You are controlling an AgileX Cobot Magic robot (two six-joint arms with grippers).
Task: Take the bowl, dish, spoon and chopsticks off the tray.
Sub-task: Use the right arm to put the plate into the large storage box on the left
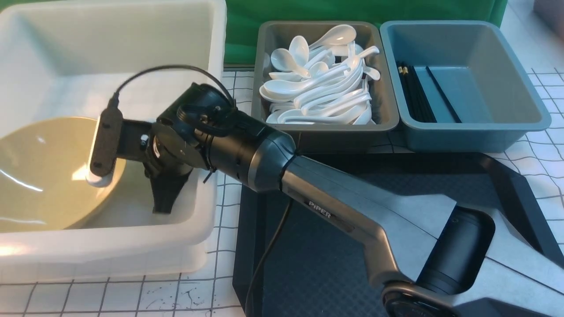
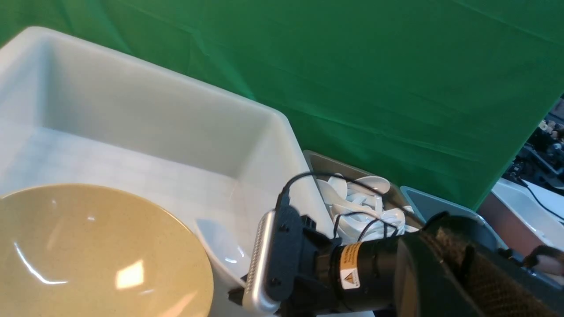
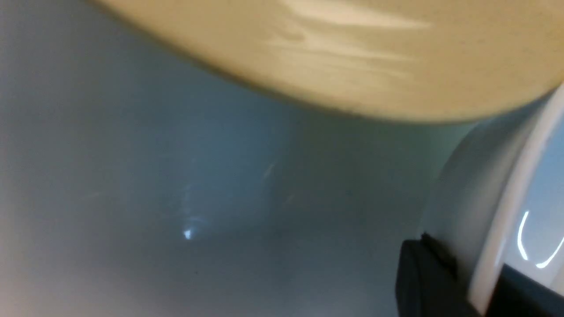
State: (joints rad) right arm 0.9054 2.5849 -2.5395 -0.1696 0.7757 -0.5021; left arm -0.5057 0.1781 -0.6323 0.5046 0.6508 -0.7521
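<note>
Tub [image 1: 132,246], white and translucent, fills the left of the front view and is the biggest item; bowl [image 1: 39,176] lies inside it, tilted, mustard-yellow, taking up the tub's near-left part. Tray [image 1: 335,264], black with diamond texture, sits right of the tub on the gridded table [image 1: 176,299]; the visible part of its surface carries no tableware, though the right arm [image 1: 335,211] crosses over much of it. Right arm reaches from lower right over the tub wall, its wrist above the tub interior. Behind the tray stand two bins side by side: grey bin [image 1: 326,132] heaped with white spoons [image 1: 321,88], so the task's own spoon cannot be told from the rest; blue-grey bin [image 1: 476,127] with black chopsticks [image 1: 416,94] lying along its left side and one stick aslant on its floor. Dish [image 2: 220,251], small and white, is inside the tub just beside the bowl's rim, on its edge; right gripper [image 3: 480,281] is clamped on the dish rim, one black finger [image 3: 423,281] on its outer wall in the right wrist view and the other inside it, bowl's inner surface at the top of the view. Left gripper is fully closed, and it holds nothing
</note>
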